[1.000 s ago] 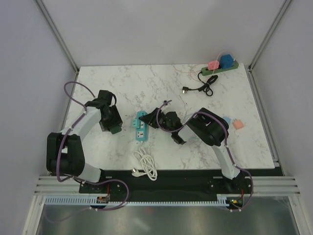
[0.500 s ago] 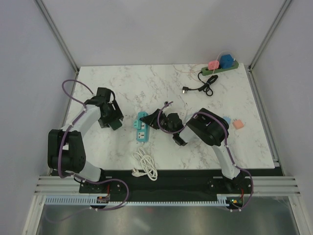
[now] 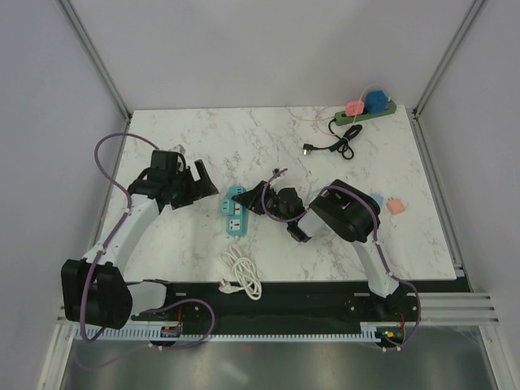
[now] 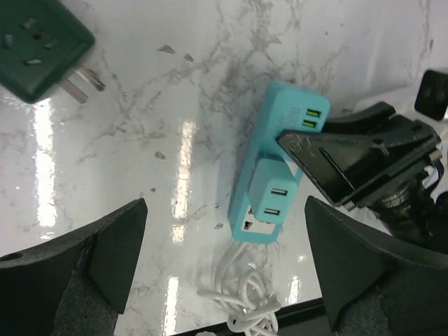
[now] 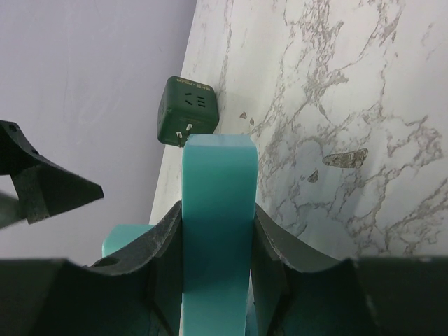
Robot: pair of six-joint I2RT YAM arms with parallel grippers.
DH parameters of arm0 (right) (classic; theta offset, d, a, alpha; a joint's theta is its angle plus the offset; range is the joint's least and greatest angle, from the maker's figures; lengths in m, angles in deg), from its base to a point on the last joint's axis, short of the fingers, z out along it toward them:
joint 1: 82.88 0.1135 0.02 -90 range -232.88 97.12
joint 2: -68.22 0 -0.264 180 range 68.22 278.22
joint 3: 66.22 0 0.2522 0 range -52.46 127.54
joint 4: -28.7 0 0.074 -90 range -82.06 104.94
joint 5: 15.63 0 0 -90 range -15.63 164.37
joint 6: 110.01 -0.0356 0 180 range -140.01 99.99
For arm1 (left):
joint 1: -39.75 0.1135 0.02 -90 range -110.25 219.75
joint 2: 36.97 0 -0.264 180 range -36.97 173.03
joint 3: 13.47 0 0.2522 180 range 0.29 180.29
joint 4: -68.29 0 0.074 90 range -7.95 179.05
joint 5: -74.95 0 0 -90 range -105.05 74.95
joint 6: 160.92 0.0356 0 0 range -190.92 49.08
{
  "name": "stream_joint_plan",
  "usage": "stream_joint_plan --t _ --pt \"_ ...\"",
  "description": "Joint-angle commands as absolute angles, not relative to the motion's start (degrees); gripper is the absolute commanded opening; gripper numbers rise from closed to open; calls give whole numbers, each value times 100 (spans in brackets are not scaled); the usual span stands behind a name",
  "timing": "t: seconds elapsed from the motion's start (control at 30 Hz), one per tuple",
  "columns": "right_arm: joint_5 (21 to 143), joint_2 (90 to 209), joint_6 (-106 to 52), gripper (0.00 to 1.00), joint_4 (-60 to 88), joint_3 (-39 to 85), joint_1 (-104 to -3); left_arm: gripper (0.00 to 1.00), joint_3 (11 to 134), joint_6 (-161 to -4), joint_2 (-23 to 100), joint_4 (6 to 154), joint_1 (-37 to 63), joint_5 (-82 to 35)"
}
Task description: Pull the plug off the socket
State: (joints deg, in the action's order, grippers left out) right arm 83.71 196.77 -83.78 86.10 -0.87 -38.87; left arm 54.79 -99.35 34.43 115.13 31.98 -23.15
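From above: stretches the left arm forward from its base and bends it inward, the left hand pointing right toward the teal plastic socket strip, near it but apart. Spreads that hand wide and grips nothing. Folds the right arm back on itself and reaches left, setting the right hand against the far end of the strip on the white marble bench. Cannot make out the dark green cube-shaped plug here. Shows a coiled white cable near the front edge.

From the left wrist: frames the bench between two widely parted black fingers, touching nothing. Finds the plug lying loose on the marble at upper left, prongs bare, well apart from the strip. Catches the right hand on the strip's side, the cable below.

From the right wrist: clamps the right hand, partly closed, on the strip, one finger against each flank. Places the plug beyond the strip's end, out of the socket, and a black finger of the left hand at the left edge.
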Motion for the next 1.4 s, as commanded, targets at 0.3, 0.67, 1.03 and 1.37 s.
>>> stream_joint_plan --t 0.3,0.67,1.03,1.37 --pt "8650 19979 -7811 0 7910 -149 -3797 91 5399 -9114 3702 11281 1699 -2288" --pt "8667 19953 -7775 0 7910 -184 -3797 76 5645 -9105 4538 11238 1514 -1901" --pt "8703 19953 -7758 0 7901 -157 -3797 44 5856 -9105 4837 11097 1497 -1918" --pt "8685 19953 -7758 0 7840 -140 -3797 2 5874 -9105 4741 11149 1497 -1875"
